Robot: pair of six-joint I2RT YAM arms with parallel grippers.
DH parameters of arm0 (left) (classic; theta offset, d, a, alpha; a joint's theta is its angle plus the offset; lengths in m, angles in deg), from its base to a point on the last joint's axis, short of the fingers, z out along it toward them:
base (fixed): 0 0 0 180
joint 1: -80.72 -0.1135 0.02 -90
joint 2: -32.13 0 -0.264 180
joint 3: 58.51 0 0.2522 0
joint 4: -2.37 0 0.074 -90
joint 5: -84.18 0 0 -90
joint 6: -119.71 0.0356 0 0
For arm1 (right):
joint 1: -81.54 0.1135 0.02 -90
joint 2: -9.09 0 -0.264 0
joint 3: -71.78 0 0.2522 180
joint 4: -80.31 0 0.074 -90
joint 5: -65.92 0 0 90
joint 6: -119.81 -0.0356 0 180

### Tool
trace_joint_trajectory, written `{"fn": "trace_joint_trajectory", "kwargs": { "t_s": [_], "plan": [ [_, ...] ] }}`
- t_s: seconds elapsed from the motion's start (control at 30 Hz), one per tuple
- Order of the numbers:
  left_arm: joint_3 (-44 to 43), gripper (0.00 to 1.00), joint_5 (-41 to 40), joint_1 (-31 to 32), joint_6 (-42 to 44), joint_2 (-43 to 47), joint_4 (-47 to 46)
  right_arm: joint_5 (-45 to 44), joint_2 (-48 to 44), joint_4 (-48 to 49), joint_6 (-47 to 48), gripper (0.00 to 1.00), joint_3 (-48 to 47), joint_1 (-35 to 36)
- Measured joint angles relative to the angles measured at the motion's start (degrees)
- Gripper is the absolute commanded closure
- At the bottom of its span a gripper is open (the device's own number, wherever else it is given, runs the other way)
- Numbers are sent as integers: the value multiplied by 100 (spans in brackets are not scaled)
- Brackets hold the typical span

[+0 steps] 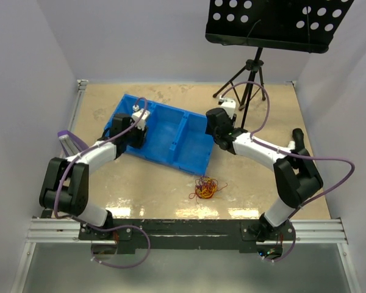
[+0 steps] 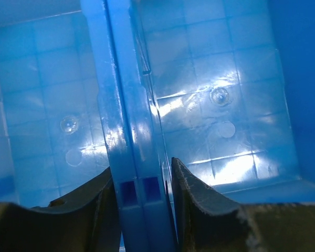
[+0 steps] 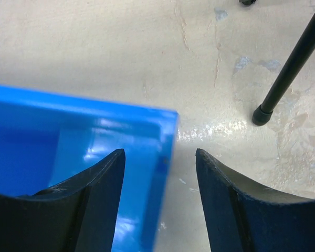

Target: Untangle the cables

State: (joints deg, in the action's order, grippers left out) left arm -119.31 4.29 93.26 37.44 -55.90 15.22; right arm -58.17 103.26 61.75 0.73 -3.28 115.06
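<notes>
Cables [image 1: 205, 188] lie tangled on the bench [image 1: 140, 183], none separated yet. Left hand [image 2: 142, 168] straddles the bin [image 1: 165, 131] divider [image 2: 123, 105], grip unclear; right hand [image 3: 158, 155], apart, straddles its wall [image 3: 167, 131].

Left arm [image 1: 100, 149] is folded back at the elbow, its white forearm reaching up and to the right, wrist pitched down, and the left gripper [image 2: 142, 170] has both dark fingers pressed flat against the two faces of the blue bin's divider wall [image 2: 121, 105]. Right arm [image 1: 262, 151] mirrors it, elbow out wide and forearm angling up and to the left. The right gripper [image 3: 160, 155] points down, its jaws standing well apart with nothing held.
</notes>
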Motion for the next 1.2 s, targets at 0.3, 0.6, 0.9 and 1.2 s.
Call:
{"fn": "trace_joint_trajectory", "kwargs": {
  "t_s": [0.3,0.6,0.9,1.2],
  "plan": [
    [470,42,262,516,26,680,444,-164,83,-162,83,44,-22,-33],
    [398,35,546,581,-4,682,629,-310,688,-179,343,45,-575,-144],
    [214,30,789,739,240,560,883,-444,1056,-315,511,27,-1016,-219],
    [-315,0,866,734,249,531,1377,-234,28,-525,201,12,-697,-55]
  ]
}}
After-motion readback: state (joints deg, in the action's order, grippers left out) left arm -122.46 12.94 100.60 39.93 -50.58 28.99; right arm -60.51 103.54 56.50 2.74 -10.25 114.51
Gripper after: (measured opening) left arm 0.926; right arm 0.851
